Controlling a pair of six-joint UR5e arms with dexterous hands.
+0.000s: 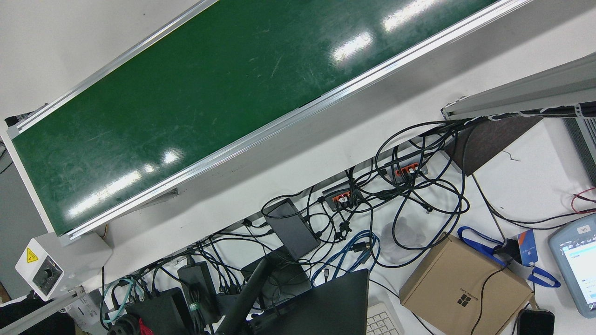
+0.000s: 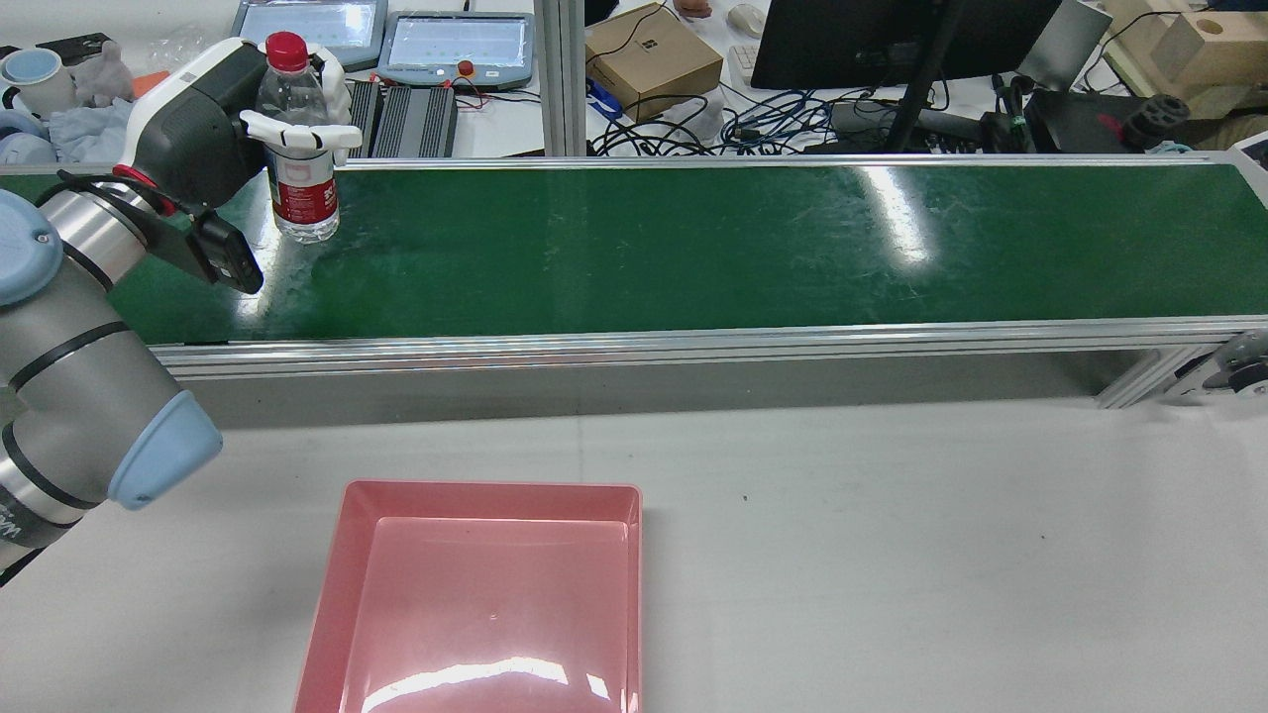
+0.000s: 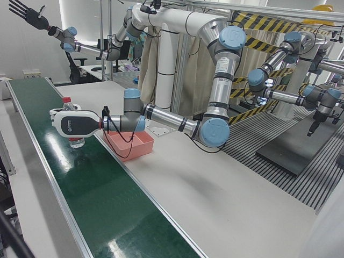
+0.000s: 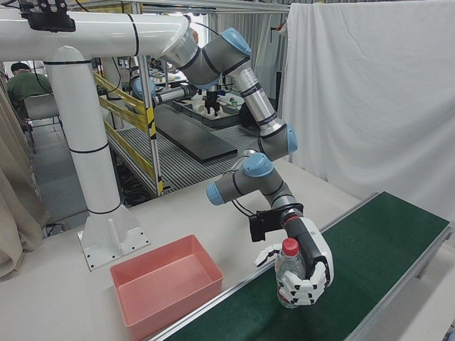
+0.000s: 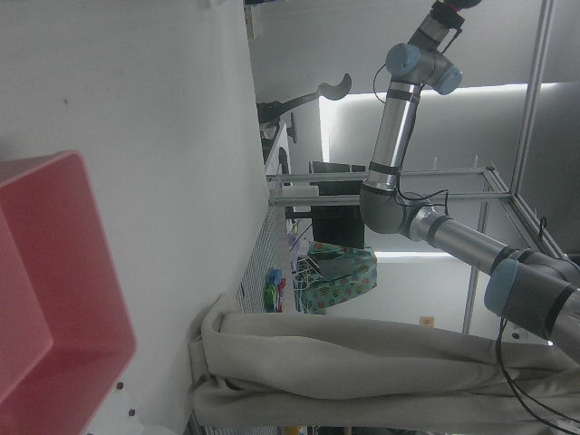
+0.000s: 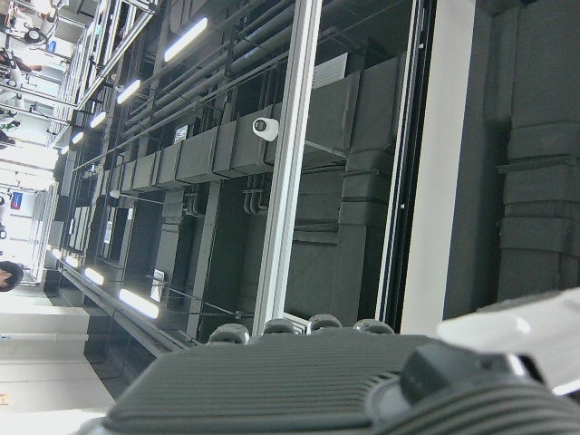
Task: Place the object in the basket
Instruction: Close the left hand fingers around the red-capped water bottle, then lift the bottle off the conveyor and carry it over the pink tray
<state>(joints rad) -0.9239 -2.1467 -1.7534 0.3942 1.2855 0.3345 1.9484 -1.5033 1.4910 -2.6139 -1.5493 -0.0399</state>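
A clear water bottle (image 2: 302, 193) with a red cap and red label stands upright at the left end of the green conveyor belt (image 2: 693, 238). My left hand (image 2: 213, 119) is shut around its upper body, fingers (image 2: 297, 131) wrapped across the front. The bottle's base is at belt level; I cannot tell if it touches. The same grasp shows in the left-front view (image 3: 72, 124) and in the right-front view (image 4: 313, 259), bottle (image 4: 288, 266). The pink basket (image 2: 342, 555) sits empty on the white table, nearer the robot than the belt. My right hand (image 3: 24, 12) is raised high, fingers spread, empty.
The belt has aluminium side rails (image 2: 634, 342). Beyond it lie cables, a cardboard box (image 2: 654, 59), a monitor and teach pendants (image 2: 456, 45). The front view shows only the belt (image 1: 186, 93) and desk clutter. The basket also shows in the left hand view (image 5: 54, 272).
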